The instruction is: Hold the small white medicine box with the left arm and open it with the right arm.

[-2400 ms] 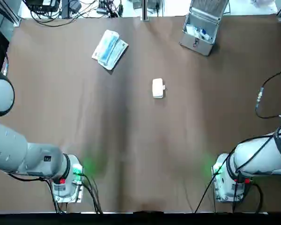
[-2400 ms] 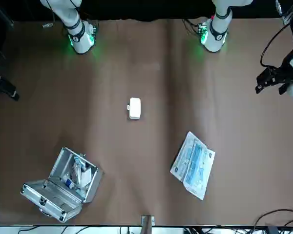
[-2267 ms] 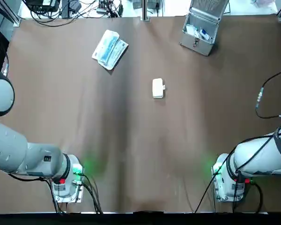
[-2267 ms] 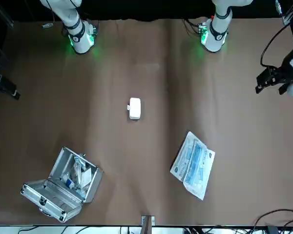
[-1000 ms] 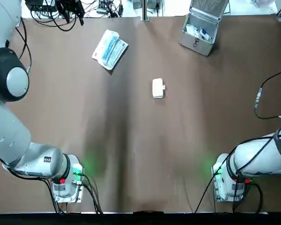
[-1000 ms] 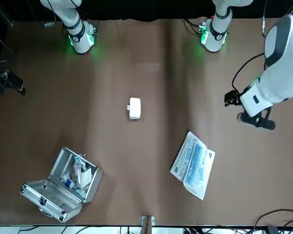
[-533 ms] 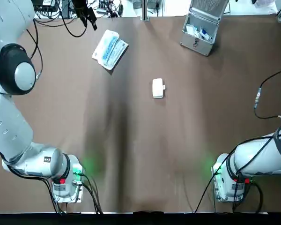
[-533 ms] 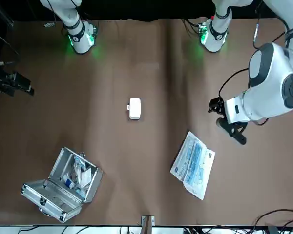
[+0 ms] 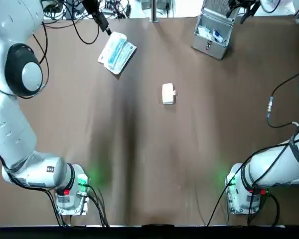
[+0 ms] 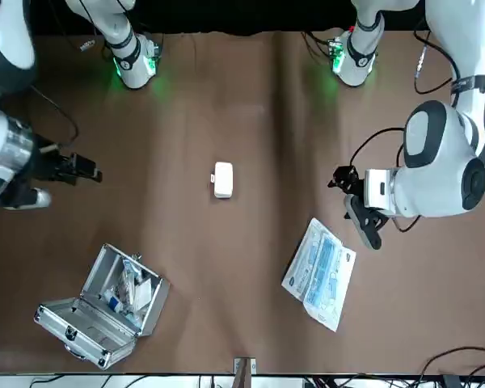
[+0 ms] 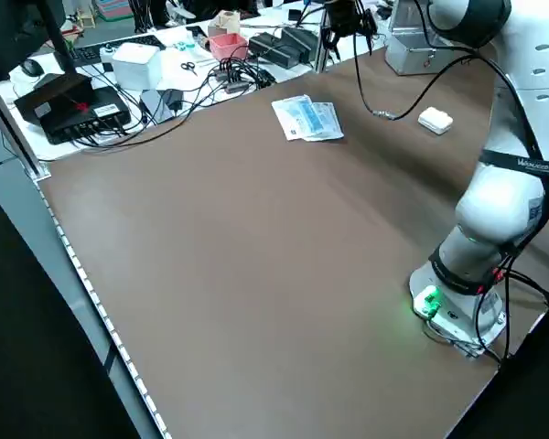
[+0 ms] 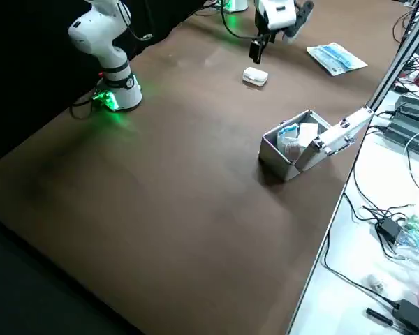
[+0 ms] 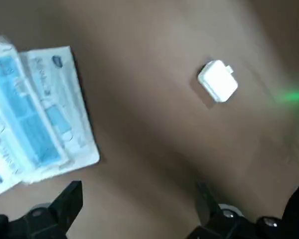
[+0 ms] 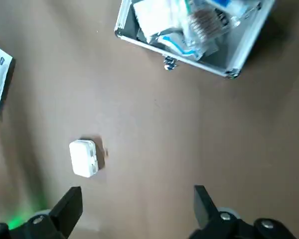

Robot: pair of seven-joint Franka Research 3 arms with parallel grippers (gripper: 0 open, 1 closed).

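The small white medicine box (image 9: 168, 93) lies flat near the table's middle, with nothing touching it. It also shows as the box (image 10: 222, 179) in the front view. My left gripper (image 9: 100, 20) hovers high at the far left, beside the blue-and-white packet. In its wrist view the left gripper (image 13: 137, 209) stands open and empty, with the box (image 13: 218, 81) well off. My right gripper (image 9: 244, 9) hovers high at the far right, near the metal case. The right gripper (image 14: 134, 209) is open and empty too, far from the box (image 14: 83, 158).
A blue-and-white sealed packet (image 9: 116, 53) lies at the far left of the table. An open metal case (image 9: 214, 32) holding supplies stands at the far right. Cables and desk clutter (image 11: 210, 55) lie beyond the far edge. Brown tabletop (image 9: 154, 159) stretches between the box and the arm bases.
Both arms have swung in from the table's sides. The left gripper has moved toward the packet, and the right gripper has come toward the metal case. The box has not moved.
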